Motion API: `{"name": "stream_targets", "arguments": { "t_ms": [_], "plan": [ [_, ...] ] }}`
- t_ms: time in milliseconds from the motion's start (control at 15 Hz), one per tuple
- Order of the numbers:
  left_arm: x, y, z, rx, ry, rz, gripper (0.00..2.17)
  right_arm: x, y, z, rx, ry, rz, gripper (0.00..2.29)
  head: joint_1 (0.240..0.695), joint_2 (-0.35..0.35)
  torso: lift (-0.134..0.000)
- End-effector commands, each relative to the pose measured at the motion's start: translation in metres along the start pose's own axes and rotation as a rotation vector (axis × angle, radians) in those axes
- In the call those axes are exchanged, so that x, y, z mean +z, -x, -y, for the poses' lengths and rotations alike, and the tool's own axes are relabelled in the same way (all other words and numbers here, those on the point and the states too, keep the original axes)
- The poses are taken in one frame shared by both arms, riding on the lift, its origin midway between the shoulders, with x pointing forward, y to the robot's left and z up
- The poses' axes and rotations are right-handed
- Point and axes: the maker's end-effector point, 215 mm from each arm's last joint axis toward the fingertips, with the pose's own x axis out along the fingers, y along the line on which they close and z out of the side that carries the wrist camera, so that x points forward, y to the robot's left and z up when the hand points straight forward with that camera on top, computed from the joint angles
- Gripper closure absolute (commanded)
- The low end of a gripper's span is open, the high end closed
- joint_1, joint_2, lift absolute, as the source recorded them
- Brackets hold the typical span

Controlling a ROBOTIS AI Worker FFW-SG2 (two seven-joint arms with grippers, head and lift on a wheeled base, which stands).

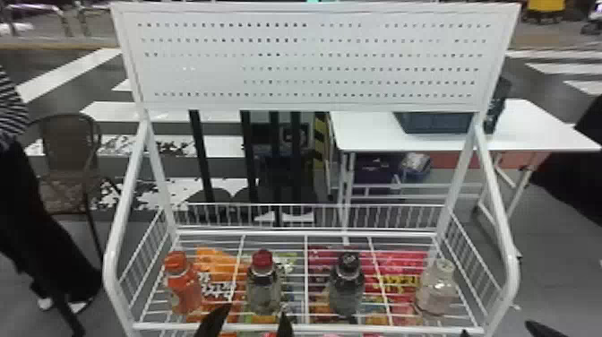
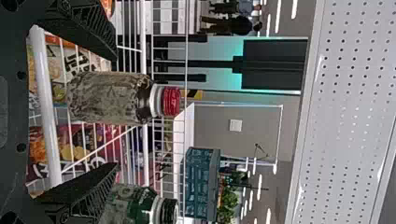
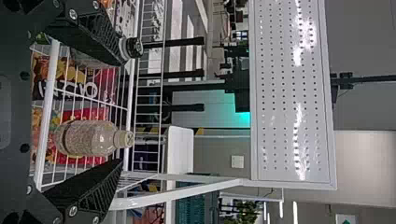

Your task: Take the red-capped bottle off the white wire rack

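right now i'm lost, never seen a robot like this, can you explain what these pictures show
This is a two-armed robot; each arm ends in a gripper with two flat black fingers. The head view looks forward and down. Each wrist view comes from one arm, turned so upright things lie sideways.

On the white wire rack stand, left to right, an orange bottle, the red-capped bottle, a black-capped bottle and a clear bottle. Colourful packets show beneath the wires.

Nothing is held: the left gripper is open toward the red-capped bottle, the right gripper open toward the clear one.
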Motion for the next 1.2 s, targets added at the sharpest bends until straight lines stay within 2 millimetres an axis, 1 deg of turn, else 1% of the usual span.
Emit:
{"name": "stream_targets", "arguments": {
  "t_ms": [0, 200, 333, 533, 667, 800, 867, 1000, 1133],
  "plan": [
    [-0.006, -0.019, 0.002, -0.003, -0.017, -0.005, 0.08, 0.000, 0.000, 0.000, 0.000, -0.002, 0.000, 0.15, 0.499, 0.000, 0.000],
    [-0.015, -0.034, 0.003, -0.018, -0.034, -0.015, 0.08, 0.000, 0.003, 0.000, -0.001, -0.002, -0.003, 0.15, 0.499, 0.000, 0.000],
    [-0.017, -0.044, -0.001, -0.014, -0.050, -0.017, 0.08, 0.002, 0.005, -0.001, -0.001, 0.000, 0.001, 0.15, 0.499, 0.000, 0.000],
    [-0.029, -0.056, -0.011, -0.009, -0.071, -0.038, 0.08, 0.006, 0.008, -0.001, 0.000, 0.002, 0.010, 0.15, 0.499, 0.000, 0.000],
    [-0.032, -0.066, -0.013, -0.009, -0.075, -0.043, 0.08, 0.004, 0.010, -0.002, 0.001, 0.004, 0.007, 0.15, 0.499, 0.000, 0.000],
    [-0.034, -0.076, -0.008, -0.025, -0.083, -0.046, 0.08, 0.002, 0.010, -0.003, 0.002, 0.004, 0.002, 0.15, 0.499, 0.000, 0.000],
    [-0.035, -0.083, -0.008, -0.023, -0.086, -0.050, 0.08, 0.000, 0.009, -0.006, 0.007, 0.003, -0.001, 0.15, 0.499, 0.000, 0.000],
    [-0.041, -0.095, -0.014, -0.017, -0.098, -0.063, 0.08, -0.004, 0.009, -0.011, 0.013, 0.010, -0.008, 0.15, 0.499, 0.000, 0.000],
    [-0.049, -0.101, -0.021, -0.010, -0.106, -0.079, 0.10, -0.007, 0.009, -0.013, 0.016, 0.008, -0.014, 0.15, 0.499, 0.000, 0.000]
  ]
}}
